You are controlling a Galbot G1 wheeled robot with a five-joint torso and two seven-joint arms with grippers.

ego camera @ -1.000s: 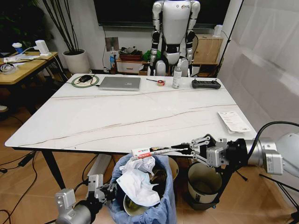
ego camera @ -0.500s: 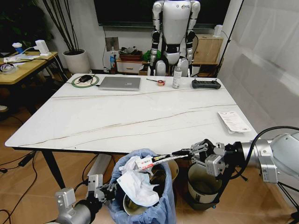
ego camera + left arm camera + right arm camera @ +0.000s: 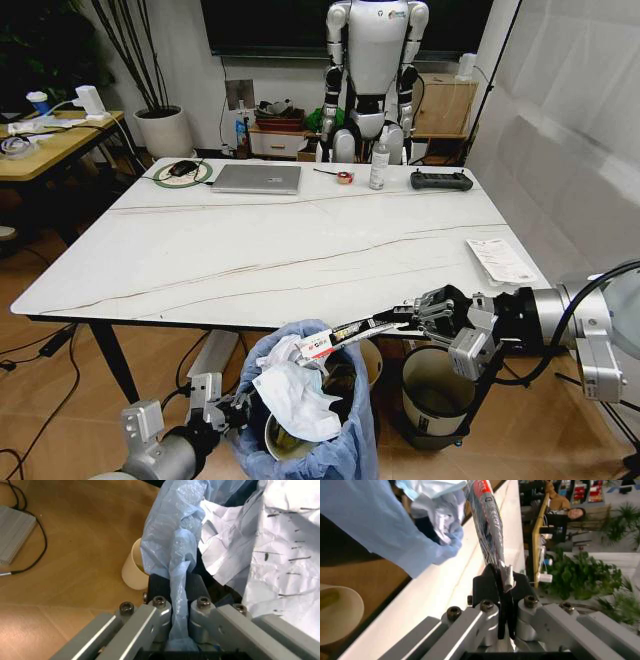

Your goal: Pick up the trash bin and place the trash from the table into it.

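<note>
We judged the task nearly finished: our left gripper (image 3: pixel 222 413) was clamped on the blue liner of the left trash bin (image 3: pixel 345 455), held just below the near edge of the table (image 3: pixel 250 250), with crumpled white paper (image 3: pixel 295 400) already inside. Our right gripper (image 3: pixel 415 320) pinched one flattened red-and-white wrapper (image 3: pixel 335 335) over the bin's mouth. One printed sheet (image 3: pixel 498 260) lay on the table's right side.
</note>
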